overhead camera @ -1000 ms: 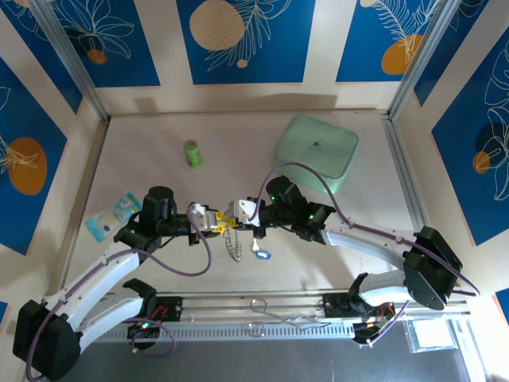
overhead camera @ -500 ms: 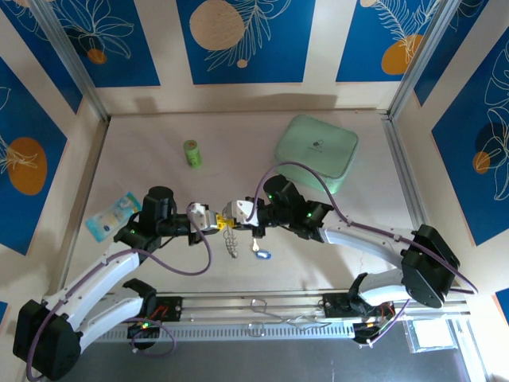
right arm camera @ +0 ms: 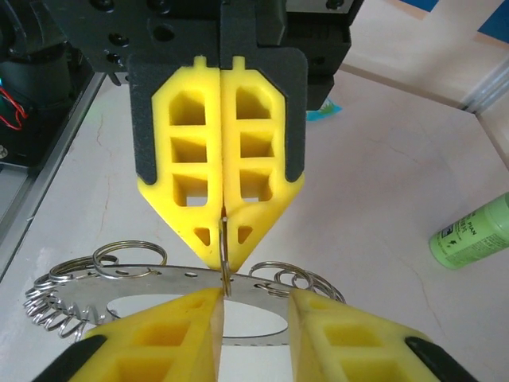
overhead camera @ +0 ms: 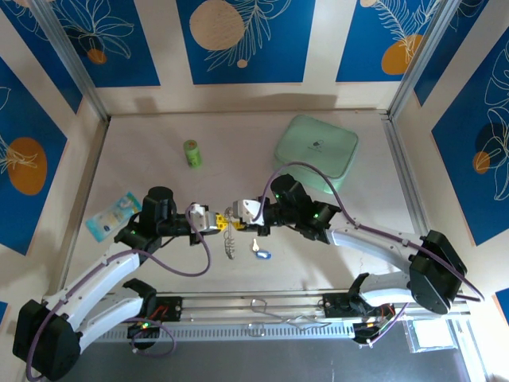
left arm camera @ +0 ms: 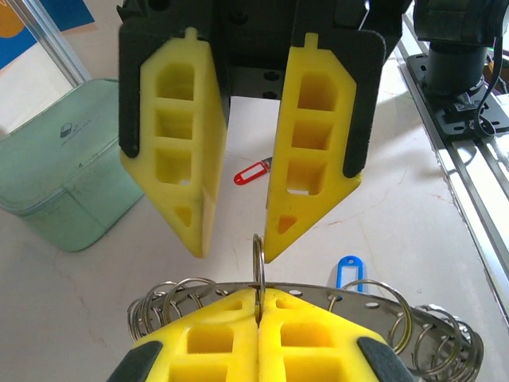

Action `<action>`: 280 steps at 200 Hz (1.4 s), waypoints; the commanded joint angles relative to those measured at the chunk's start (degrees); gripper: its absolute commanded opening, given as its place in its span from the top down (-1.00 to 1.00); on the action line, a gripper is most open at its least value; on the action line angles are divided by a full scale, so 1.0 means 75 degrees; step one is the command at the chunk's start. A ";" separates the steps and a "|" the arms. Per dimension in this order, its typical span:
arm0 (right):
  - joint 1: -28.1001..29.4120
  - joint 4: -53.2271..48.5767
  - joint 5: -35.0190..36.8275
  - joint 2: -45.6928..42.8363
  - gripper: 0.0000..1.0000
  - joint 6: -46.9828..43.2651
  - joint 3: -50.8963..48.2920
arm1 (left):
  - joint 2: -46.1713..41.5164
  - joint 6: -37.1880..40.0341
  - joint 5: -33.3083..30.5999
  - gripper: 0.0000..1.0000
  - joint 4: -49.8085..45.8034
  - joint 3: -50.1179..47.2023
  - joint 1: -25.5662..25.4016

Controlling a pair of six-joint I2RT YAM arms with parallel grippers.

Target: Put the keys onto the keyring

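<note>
Above pale tabletop (overhead camera: 159, 187), blue-patterned walls (overhead camera: 238, 48) around — left gripper (right arm camera: 223, 243) pinches keyring (right arm camera: 79, 290), right gripper (left arm camera: 233, 243) jaws apart beside it.

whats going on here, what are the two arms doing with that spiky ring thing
The left end effector is shut on one small loop of the keyring, holding it out toward the other arm. The right end effector faces it with its jaws open, a finger on either side of that loop, gripping nothing. The blue-tagged key and the red-tagged key lie on the table, neither on the keyring yet.
</note>
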 commanded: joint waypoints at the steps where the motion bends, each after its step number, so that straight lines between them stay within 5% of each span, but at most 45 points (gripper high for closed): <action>1: 0.0054 -0.0047 -0.0218 -0.0097 0.56 0.0030 -0.0047 | -0.0084 0.0142 0.0349 1.00 0.0123 0.0040 -0.0092; 39: 0.0123 0.0052 -0.0367 0.0043 0.67 0.0076 0.0091 | -0.0055 0.0234 0.0312 1.00 -0.0011 0.0065 -0.0120; 80: 0.0182 0.0094 -0.0463 0.0180 1.00 0.0162 0.0154 | -0.0066 0.0180 0.0278 1.00 0.0055 0.0069 -0.0144; 126: 0.0217 0.0126 -0.0551 0.0269 1.00 0.0256 0.0178 | -0.0052 -0.0269 0.0483 0.71 0.0609 -0.0065 -0.0144; 172: 0.0277 0.0224 -0.0557 0.0396 1.00 0.0292 0.0242 | 0.0019 -0.0558 0.0707 0.65 0.0921 -0.0088 -0.0144; 216: 0.0318 0.0258 -0.0410 0.0441 0.89 0.0287 0.0246 | 0.0025 -0.0588 0.0863 1.00 0.0985 -0.0090 -0.0153; 280: 0.0189 0.0130 -0.0209 -0.0076 0.74 0.0241 -0.0114 | 0.0085 -0.0271 0.0722 1.00 0.0602 0.0002 -0.0211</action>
